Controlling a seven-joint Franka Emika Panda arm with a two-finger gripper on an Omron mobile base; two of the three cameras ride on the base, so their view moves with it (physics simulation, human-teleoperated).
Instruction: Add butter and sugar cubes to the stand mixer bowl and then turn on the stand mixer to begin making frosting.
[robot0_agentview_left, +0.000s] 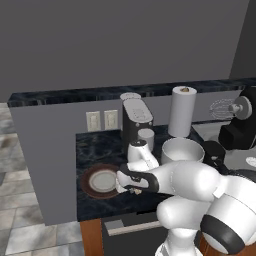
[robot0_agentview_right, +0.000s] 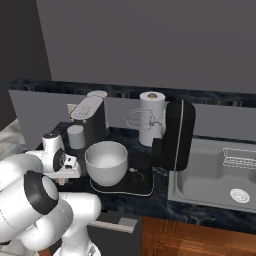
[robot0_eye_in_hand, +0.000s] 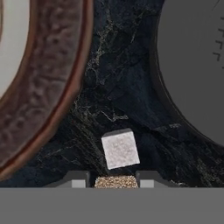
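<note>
We're down low at the counter with the end effector, and between its two dark tips sits a tan sugar cube, the jaws drawn in narrow against it, so we judge it gripped, though the cube is cut off at the bottom of the hand view and we can't swear to firm contact. Just beyond it, a whitish sugar cube lies loose on the dark marble, untouched. To one side curves the brown rim of the plate, to the other the dark grey round base of the coffee machine. Pulling back, the stand mixer bowl sits on the black mixer base and looks empty from here, with the stand mixer head tilted up and the whisk clear of the bowl. We can't pick out the butter anywhere. So by our reckoning we're early: one cube in hand, nothing in the bowl yet, butter and the switch left to do.
</note>
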